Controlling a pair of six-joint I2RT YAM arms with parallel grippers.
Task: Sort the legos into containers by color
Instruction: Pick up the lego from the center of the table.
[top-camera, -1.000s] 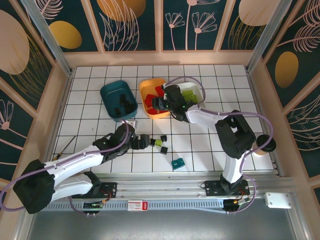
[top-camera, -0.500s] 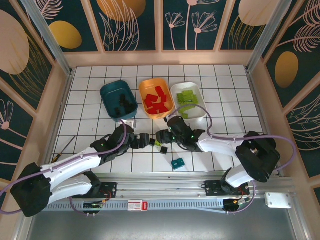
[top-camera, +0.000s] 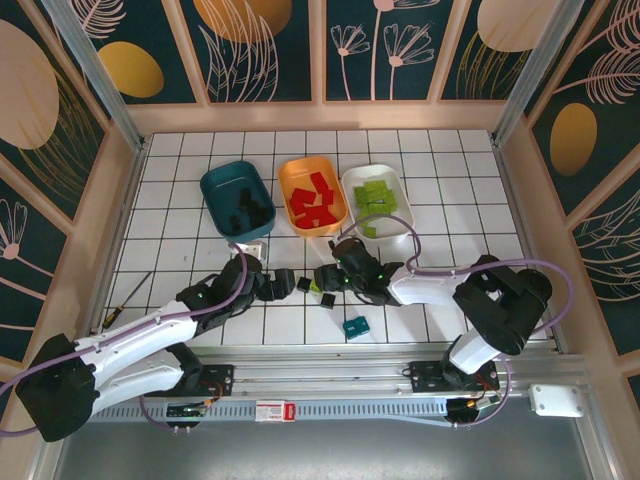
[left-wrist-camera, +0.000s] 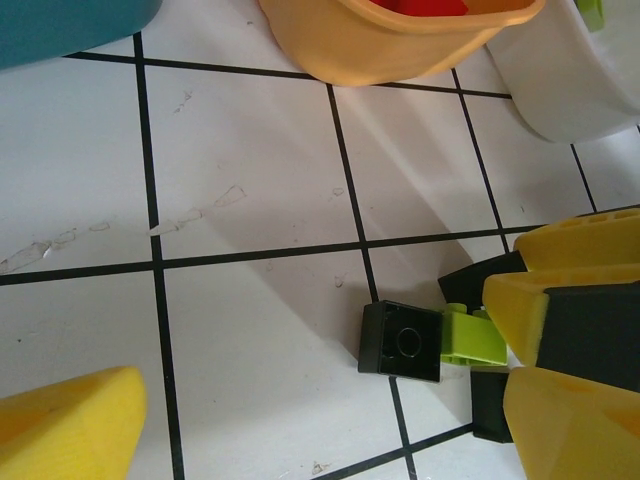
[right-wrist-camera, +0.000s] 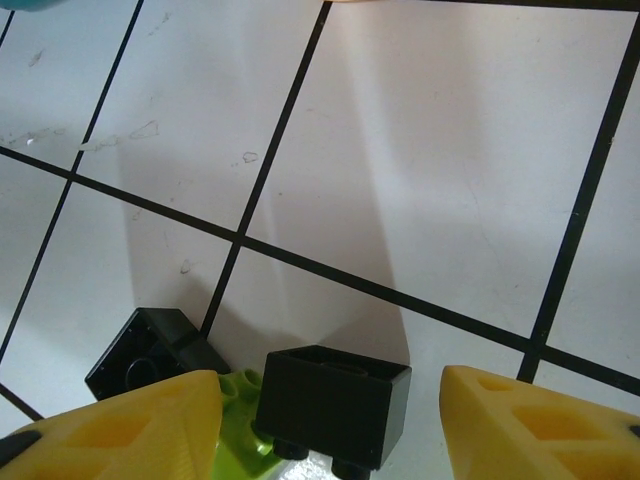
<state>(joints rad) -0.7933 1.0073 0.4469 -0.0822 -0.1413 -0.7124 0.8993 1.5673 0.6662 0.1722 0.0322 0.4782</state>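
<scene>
Teal tub (top-camera: 214, 184): black legos (top-camera: 250, 211); orange tub (top-camera: 299, 164): red legos (top-camera: 314, 200); white tub (top-camera: 401, 184): green legos (top-camera: 375, 198)

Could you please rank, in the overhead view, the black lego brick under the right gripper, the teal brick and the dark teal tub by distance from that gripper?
From the right gripper:
1. Small black plastic lego brick, between its open fingers.
2. Teal plastic lego brick, nearer the arm bases.
3. Dark teal plastic tub, leftmost of the tubs.
</scene>
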